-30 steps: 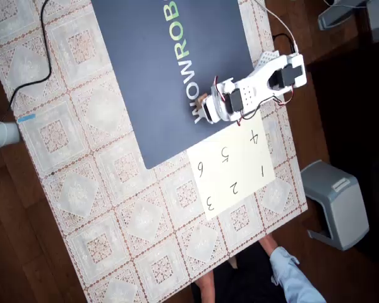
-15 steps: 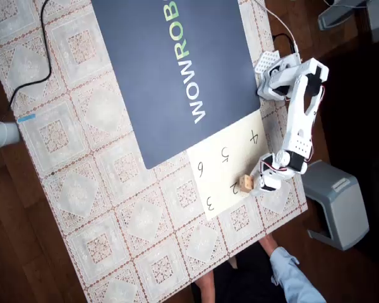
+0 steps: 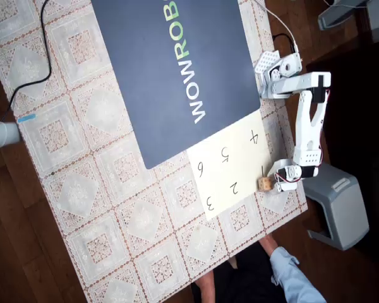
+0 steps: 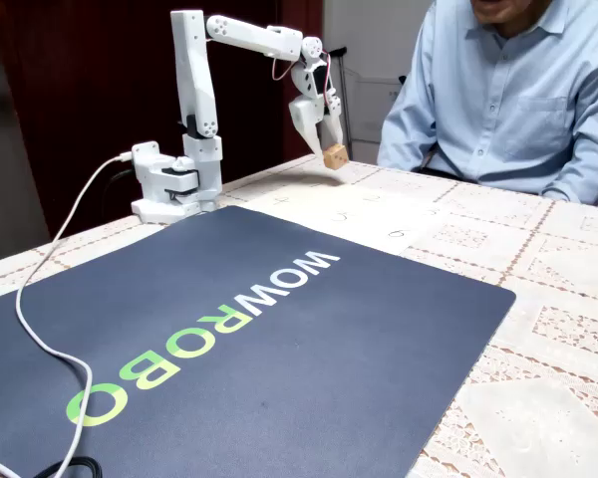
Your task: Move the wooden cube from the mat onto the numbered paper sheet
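Lace-patterned beige tablecloth (image 3: 82,189) covers the whole table. On it lies the large dark navy rectangular mat (image 3: 170,69) printed "WOWROBO" in white and green; in the fixed view the mat (image 4: 239,349) takes up the near half of the table. A white cable (image 4: 40,329) crosses the mat's left part in the fixed view.

A person in a light blue shirt (image 4: 498,100) sits at the far right of the table in the fixed view. A grey plastic stool (image 3: 335,202) stands off the table's right edge in the overhead view.

The white five-joint arm (image 3: 306,126) is based at the table's right edge in the overhead view, just beside the mat's right border, and reaches toward the lower right. In the fixed view the arm (image 4: 199,90) stands upright at far left with its forearm extended to the right.

The pale yellow rectangular numbered paper sheet (image 3: 230,170) touches the mat's lower right corner; digits 2 to 6 are readable.

The gripper (image 3: 273,182) points down, fingers closed around the small light-tan wooden cube (image 3: 264,184). In the fixed view the cube (image 4: 334,155) sits pinched at the gripper (image 4: 329,149) tips, raised clear of the table. In the overhead view the cube is over the sheet's right edge, right of digit 2.
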